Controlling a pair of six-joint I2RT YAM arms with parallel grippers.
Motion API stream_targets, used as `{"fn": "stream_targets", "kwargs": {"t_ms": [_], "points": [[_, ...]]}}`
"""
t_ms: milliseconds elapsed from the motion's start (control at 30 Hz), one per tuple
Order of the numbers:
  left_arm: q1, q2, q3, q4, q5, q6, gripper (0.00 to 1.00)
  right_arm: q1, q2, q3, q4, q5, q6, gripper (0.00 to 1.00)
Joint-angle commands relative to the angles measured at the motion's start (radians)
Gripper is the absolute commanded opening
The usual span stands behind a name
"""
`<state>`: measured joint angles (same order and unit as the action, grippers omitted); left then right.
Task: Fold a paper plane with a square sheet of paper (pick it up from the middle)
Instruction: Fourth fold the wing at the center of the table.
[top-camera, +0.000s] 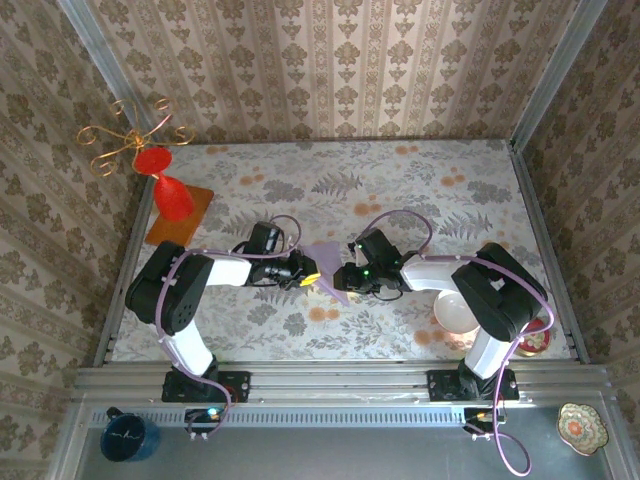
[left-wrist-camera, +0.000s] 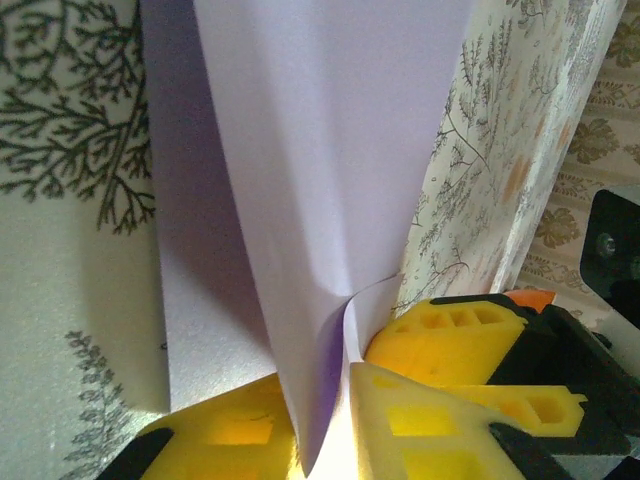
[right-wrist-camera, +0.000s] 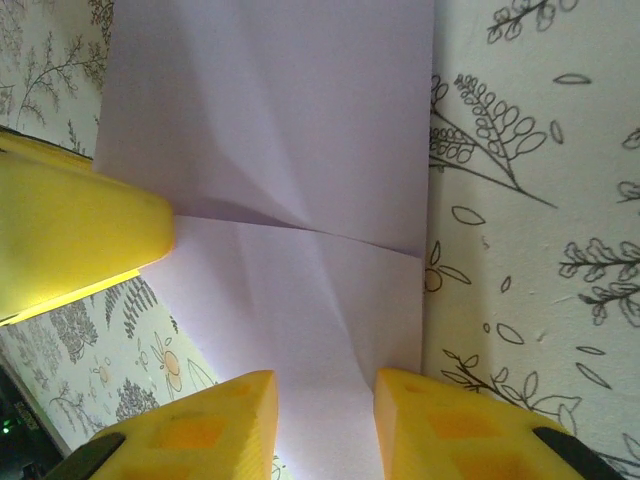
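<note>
floral table (top-camera: 420, 180), one lilac sheet (top-camera: 327, 262) between two arms (top-camera: 215, 270) (top-camera: 440, 270).

A wallpapered booth around a flower-patterned table.
Beige damask wallpaper (top-camera: 330, 70) in vertical stripes covers the back and both side walls, which meet at slanting grey metal posts (top-camera: 100, 60) in the far corners. The table (top-camera: 400, 180) carries a pale cloth printed with grey ferns and orange blossoms, evenly lit. An aluminium rail (top-camera: 340, 385) runs along its near edge.
</note>
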<state>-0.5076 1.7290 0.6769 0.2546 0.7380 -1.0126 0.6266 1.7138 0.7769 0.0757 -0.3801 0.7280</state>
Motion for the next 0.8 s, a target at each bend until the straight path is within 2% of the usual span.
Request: {"fn": "stream_targets", "kwargs": {"t_ms": [0,200,300,433,600,767], "points": [[0.012,0.01,0.021,-0.006,0.023,0.026,0.15,-0.007,-0.023,-0.01,-0.049,0.04,-0.035,0.34],[0.011,-0.013,0.028,-0.014,-0.009,0.0,0.08,-0.005,-0.076,0.002,-0.073,0.084,-0.081,0.38],[0.009,-0.041,0.052,-0.078,-0.064,-0.02,0.07,0.023,-0.142,0.014,-0.134,0.228,-0.144,0.45],[-0.012,-0.068,0.098,-0.162,-0.145,-0.042,0.06,0.088,-0.218,0.004,-0.177,0.449,-0.239,0.46],[-0.027,-0.062,0.135,-0.187,-0.165,-0.091,0.06,0.171,-0.252,0.003,-0.173,0.582,-0.344,0.46],[-0.038,-0.056,0.167,-0.204,-0.172,-0.115,0.06,0.252,-0.181,0.044,-0.17,0.653,-0.403,0.47]]}}
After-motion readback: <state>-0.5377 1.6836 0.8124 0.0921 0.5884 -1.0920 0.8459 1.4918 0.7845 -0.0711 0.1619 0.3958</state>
